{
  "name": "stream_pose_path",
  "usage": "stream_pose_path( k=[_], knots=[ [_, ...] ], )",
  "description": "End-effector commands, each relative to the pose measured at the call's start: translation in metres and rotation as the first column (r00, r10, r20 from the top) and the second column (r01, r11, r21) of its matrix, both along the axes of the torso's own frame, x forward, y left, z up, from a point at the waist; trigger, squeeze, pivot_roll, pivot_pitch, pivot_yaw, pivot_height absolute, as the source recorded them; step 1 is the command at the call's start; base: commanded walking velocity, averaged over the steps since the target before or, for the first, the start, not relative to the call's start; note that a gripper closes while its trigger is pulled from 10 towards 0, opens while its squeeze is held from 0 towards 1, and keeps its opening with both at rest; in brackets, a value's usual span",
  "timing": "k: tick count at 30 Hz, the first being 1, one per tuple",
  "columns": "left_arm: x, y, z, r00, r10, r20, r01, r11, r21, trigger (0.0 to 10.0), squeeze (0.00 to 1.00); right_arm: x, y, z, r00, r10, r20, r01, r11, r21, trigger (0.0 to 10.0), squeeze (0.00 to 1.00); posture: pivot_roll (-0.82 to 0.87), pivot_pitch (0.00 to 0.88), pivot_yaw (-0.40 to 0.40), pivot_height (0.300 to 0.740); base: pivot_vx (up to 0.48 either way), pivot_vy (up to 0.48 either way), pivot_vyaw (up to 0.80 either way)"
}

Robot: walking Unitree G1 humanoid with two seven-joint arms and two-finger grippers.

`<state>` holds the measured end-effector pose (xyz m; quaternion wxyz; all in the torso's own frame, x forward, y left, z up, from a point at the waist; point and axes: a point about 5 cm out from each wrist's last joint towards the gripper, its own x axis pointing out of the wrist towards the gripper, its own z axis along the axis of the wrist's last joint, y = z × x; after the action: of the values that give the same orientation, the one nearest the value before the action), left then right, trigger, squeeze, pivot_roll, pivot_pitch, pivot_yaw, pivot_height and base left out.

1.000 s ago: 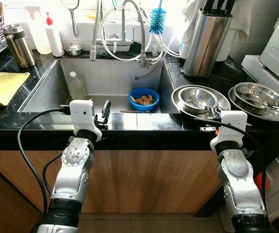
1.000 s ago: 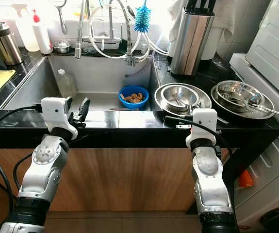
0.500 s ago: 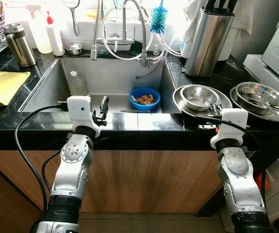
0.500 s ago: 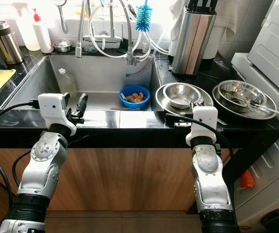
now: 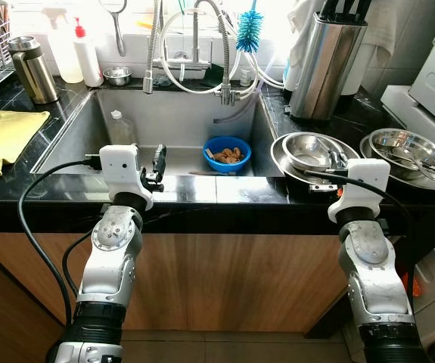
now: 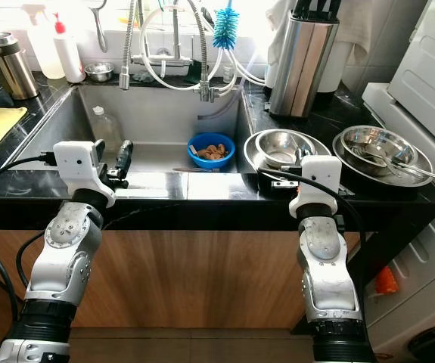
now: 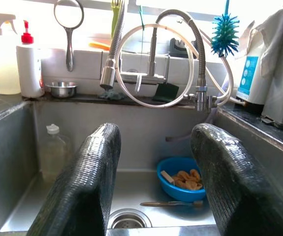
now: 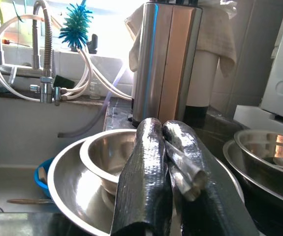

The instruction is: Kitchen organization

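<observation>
The right hand [image 8: 166, 162] is pinching a metal utensil [image 8: 183, 169] and has been rising slightly by the nested bowls [image 5: 308, 151] (left hand [image 7: 153, 182] wide open, empty, at the table's front edge).

You see two sets of nested steel bowls on the black counter right of the sink: the nearer stack [image 5: 308, 151] holds a small bowl inside a wide one, and the farther stack [image 5: 406, 147] carries utensils [image 5: 429, 168] lying across it. A blue bowl [image 5: 227, 153] with brownish scraps sits upright in the sink.
</observation>
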<state>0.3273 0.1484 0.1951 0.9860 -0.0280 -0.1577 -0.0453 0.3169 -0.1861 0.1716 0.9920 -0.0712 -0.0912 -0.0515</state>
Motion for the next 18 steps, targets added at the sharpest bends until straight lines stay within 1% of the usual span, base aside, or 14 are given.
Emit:
stream_pose_path(
  k=[1, 3, 4, 5, 8, 10, 11, 12, 13, 14, 15, 16, 17, 18],
  knots=[
    [0.0, -0.005, 0.015, 0.999, -0.025, 0.047, 0.025, 1.0, 0.001, 10.0, 0.0, -0.002, -0.001, 0.019, 0.998, -0.009, 0.066, 0.009, 1.0, 0.005, 10.0, 0.0, -0.04, 0.0, -0.029, 0.74, 0.0, 0.0, 0.0],
    [0.0, -0.007, 0.017, 0.998, -0.03, 0.053, 0.03, 1.0, 0.003, 10.0, 0.0, -0.003, -0.002, 0.024, 0.996, -0.017, 0.082, 0.016, 1.0, 0.002, 10.0, 0.0, -0.04, 0.0, -0.029, 0.74, 0.0, 0.0, 0.0],
    [0.0, -0.008, 0.019, 0.998, -0.036, 0.057, 0.036, 0.999, 0.0, 10.0, 0.0, -0.004, -0.005, 0.032, 0.992, -0.041, 0.116, 0.04, 0.999, 0.013, 10.0, 0.0, -0.05, 0.0, -0.028, 0.74, 0.0, 0.0, 0.0],
    [0.0, -0.009, 0.019, 0.998, -0.038, 0.058, 0.038, 0.999, -0.002, 10.0, 0.0, -0.004, -0.006, 0.035, 0.99, -0.05, 0.128, 0.047, 0.999, 0.019, 10.0, 0.0, -0.05, 0.0, -0.028, 0.74, 0.0, 0.0, 0.0],
    [0.001, -0.012, 0.021, 0.997, -0.051, 0.057, 0.052, 0.999, -0.01, 10.0, 0.0, -0.004, -0.007, 0.045, 0.985, -0.058, 0.161, 0.054, 0.998, 0.028, 10.0, 0.0, -0.05, 0.0, -0.029, 0.74, 0.0, 0.0, 0.0],
    [0.001, -0.014, 0.02, 0.997, -0.06, 0.052, 0.061, 0.998, -0.021, 10.0, 0.0, -0.005, -0.007, 0.05, 0.982, -0.056, 0.18, 0.047, 0.997, 0.053, 10.0, 0.0, -0.05, 0.0, -0.029, 0.74, 0.0, 0.0, 0.0],
    [0.001, -0.015, 0.021, 0.997, -0.062, 0.051, 0.063, 0.998, -0.023, 10.0, 0.0, -0.005, -0.007, 0.052, 0.981, -0.052, 0.186, 0.036, 0.996, 0.086, 10.0, 0.0, -0.05, 0.0, -0.028, 0.74, 0.0, 0.0, 0.0],
    [0.001, -0.016, 0.021, 0.997, -0.063, 0.05, 0.065, 0.997, -0.028, 10.0, 0.0, -0.005, -0.006, 0.053, 0.98, -0.045, 0.193, 0.015, 0.988, 0.152, 10.0, 0.0, -0.05, 0.0, -0.028, 0.74, 0.0, 0.0, 0.0],
    [0.001, -0.016, 0.021, 0.997, -0.063, 0.05, 0.065, 0.997, -0.028, 10.0, 0.0, -0.005, -0.006, 0.053, 0.98, -0.045, 0.193, 0.015, 0.988, 0.152, 10.0, 0.0, -0.05, 0.0, -0.028, 0.74, 0.0, 0.0, 0.0],
    [0.001, -0.017, 0.021, 0.997, -0.064, 0.048, 0.066, 0.997, -0.031, 10.0, 0.0, -0.005, -0.005, 0.053, 0.98, -0.043, 0.194, 0.007, 0.983, 0.182, 10.0, 0.0, -0.05, 0.0, -0.028, 0.74, 0.0, 0.0, 0.0],
    [0.001, -0.017, 0.022, 0.997, -0.067, 0.047, 0.069, 0.997, -0.043, 10.0, 0.0, -0.005, -0.004, 0.052, 0.981, -0.035, 0.193, -0.027, 0.951, 0.308, 10.0, 0.0, -0.05, 0.0, -0.027, 0.74, 0.0, 0.0, 0.0],
    [0.001, -0.017, 0.023, 0.997, -0.068, 0.047, 0.07, 0.996, -0.047, 10.0, 0.0, -0.005, -0.004, 0.051, 0.981, -0.031, 0.191, -0.04, 0.934, 0.355, 10.0, 0.0, -0.05, 0.0, -0.027, 0.74, 0.0, 0.0, 0.0],
    [0.001, -0.017, 0.023, 0.997, -0.07, 0.046, 0.072, 0.996, -0.054, 10.0, 0.0, -0.004, -0.004, 0.048, 0.983, -0.02, 0.183, -0.067, 0.888, 0.455, 10.0, 0.0, -0.05, 0.0, -0.027, 0.74, 0.0, 0.0, 0.0],
    [0.001, -0.018, 0.023, 0.997, -0.071, 0.043, 0.073, 0.995, -0.067, 10.0, 0.0, -0.004, -0.005, 0.045, 0.986, -0.017, 0.166, -0.073, 0.849, 0.523, 10.0, 0.0, -0.05, 0.0, -0.027, 0.74, 0.0, 0.0, 0.0]
  ],
)
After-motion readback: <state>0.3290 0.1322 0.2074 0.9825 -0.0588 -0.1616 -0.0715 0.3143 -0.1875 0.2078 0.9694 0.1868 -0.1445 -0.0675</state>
